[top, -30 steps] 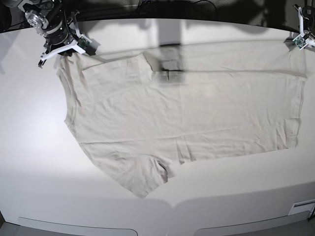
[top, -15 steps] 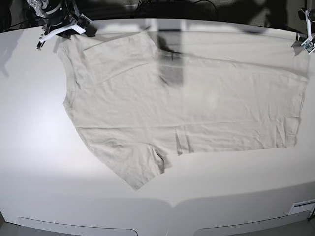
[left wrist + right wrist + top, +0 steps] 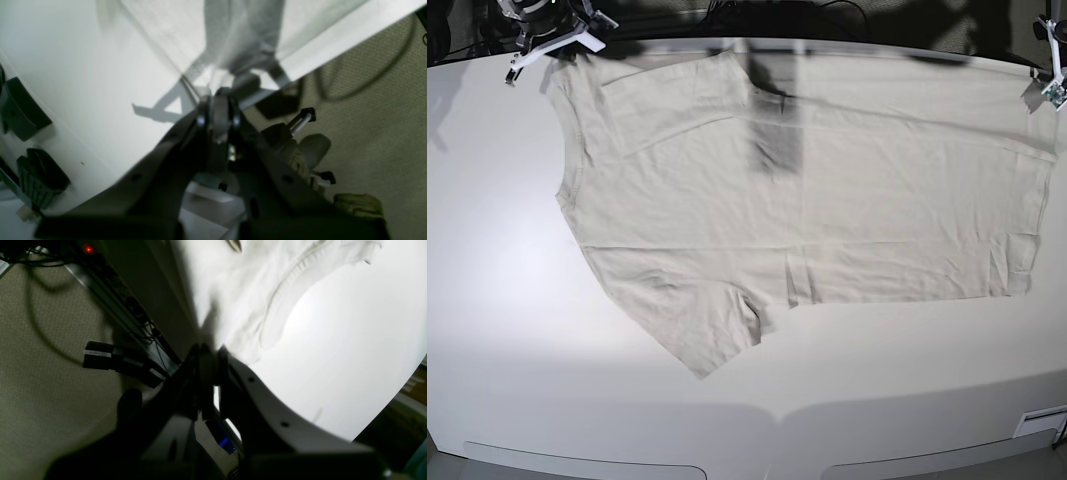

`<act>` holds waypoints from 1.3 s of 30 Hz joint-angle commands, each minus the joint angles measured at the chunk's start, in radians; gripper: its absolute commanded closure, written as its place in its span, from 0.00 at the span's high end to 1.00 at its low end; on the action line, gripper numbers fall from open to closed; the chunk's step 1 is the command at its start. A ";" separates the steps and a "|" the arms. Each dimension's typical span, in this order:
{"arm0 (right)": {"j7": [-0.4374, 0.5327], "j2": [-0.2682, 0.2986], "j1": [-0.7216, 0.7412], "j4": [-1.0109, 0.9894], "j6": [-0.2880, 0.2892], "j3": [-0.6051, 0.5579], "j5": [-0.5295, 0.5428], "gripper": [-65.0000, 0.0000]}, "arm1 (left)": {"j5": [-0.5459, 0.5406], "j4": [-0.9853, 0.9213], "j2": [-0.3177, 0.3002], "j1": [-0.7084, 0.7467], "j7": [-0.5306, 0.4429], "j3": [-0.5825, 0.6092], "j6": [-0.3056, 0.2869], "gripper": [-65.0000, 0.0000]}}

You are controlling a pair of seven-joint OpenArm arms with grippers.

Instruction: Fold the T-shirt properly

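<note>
T-shirt (image 3: 797,200) spread flat — far corners pinched in both pincers

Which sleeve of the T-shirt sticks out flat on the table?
The near sleeve of the T-shirt, pointing toward the table's front edge. The far sleeve lies folded over the shirt's body.

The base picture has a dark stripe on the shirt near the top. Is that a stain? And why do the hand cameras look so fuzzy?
In the base view, the dark stripe on the T-shirt looks like a shadow, soft-edged, not a stain. In the left wrist view, the left gripper is close to the lens and blurry. In the right wrist view, the right gripper is dark and blurred, and the table glares bright white.
</note>
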 commanded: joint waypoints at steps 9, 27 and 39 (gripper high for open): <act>-0.016 0.017 -0.006 0.048 -0.067 0.006 -0.029 0.39 | -0.107 0.035 -0.020 0.005 0.004 -0.014 0.011 0.19; 0.058 0.044 0.082 0.187 -0.085 0.111 0.139 0.40 | -0.286 0.205 -0.019 -0.010 0.032 -0.262 0.010 0.31; 0.145 -0.101 0.336 0.112 0.065 0.111 0.431 0.40 | -0.609 0.016 0.049 -0.382 0.035 -0.275 -0.051 0.31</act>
